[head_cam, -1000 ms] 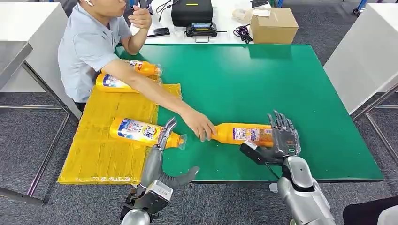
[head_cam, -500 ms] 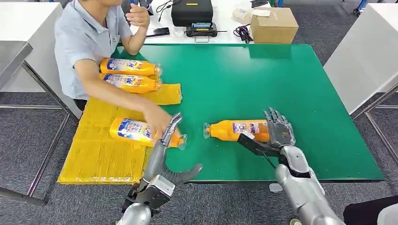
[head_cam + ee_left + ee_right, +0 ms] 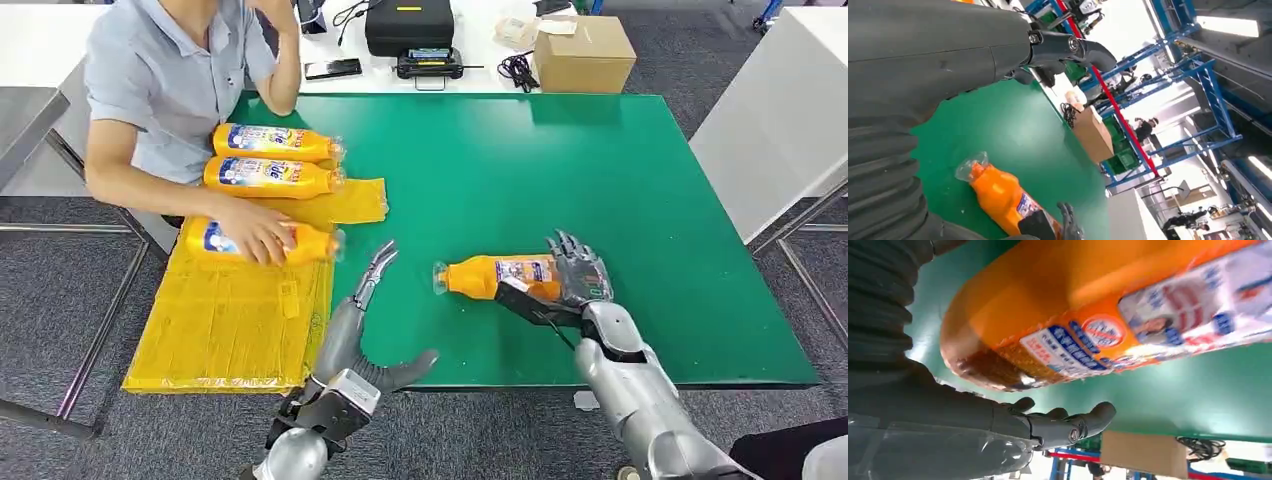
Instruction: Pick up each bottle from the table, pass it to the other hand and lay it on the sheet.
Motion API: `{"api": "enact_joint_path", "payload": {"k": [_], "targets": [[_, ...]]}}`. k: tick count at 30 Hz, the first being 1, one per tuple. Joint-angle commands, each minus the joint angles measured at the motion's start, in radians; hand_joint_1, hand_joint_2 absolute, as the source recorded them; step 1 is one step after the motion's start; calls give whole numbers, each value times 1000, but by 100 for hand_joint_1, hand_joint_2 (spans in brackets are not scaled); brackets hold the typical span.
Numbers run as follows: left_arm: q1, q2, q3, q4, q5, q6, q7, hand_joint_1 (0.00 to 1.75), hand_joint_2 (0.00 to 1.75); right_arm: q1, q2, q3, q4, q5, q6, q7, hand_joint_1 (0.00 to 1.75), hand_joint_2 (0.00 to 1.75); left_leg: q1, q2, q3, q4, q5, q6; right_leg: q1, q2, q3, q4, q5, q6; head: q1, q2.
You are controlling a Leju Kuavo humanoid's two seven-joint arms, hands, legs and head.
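An orange plastic bottle (image 3: pixel 497 276) lying on the green surface (image 3: pixel 620 180) is cupped by the right hand (image 3: pixel 578 280), not clearly gripped; the left hand (image 3: pixel 365 300) is held wide, empty.

Green table (image 3: pixel 560 170); orange bottle (image 3: pixel 495 277) lying flat against right hand (image 3: pixel 578 283), yellow sheet (image 3: pixel 235 310) draped over edge just beyond left hand (image 3: pixel 362 310).

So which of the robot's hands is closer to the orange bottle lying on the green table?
Right. The right hand is at the bottle's base; the left hand hovers apart, off its cap end.
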Motion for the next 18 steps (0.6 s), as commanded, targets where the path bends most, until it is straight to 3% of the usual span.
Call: {"api": "enact_joint_path", "payload": {"k": [1, 2, 3, 10, 18], "targets": [[-53, 15, -32, 75, 17, 1, -1, 0, 175, -113, 36, 83, 195, -7, 87, 34, 0, 175, 2, 4, 6, 0, -3, -3, 2, 3, 6, 0, -2, -4, 0, 0], [-55, 15, -33, 78, 20, 2, -1, 0, 175, -123, 29, 94, 206, -11, 112, 37, 0, 175, 2, 4, 7, 0, -3, -3, 2, 3, 6, 0, -2, -4, 0, 0], [-58, 13, -33, 83, 23, 4, -1, 0, 175, -135, 21, 107, 219, -9, 135, 40, 175, 175, 2, 4, 8, 0, -3, -3, 2, 3, 7, 0, -2, -4, 0, 0], [-67, 8, -35, 98, 29, 7, -4, 0, 175, -162, 4, 151, 249, 2, 219, 51, 175, 175, 1, 0, 6, 0, -1, -2, 1, -1, 6, -1, -1, -2, 0, 0], [-91, 3, -51, 142, 73, 6, -43, 0, 175, -157, -64, 133, 236, -184, 416, -110, 175, 175, 2, -3, 9, -1, 0, -2, 2, -4, 10, -2, -1, -3, 0, 0]]}}
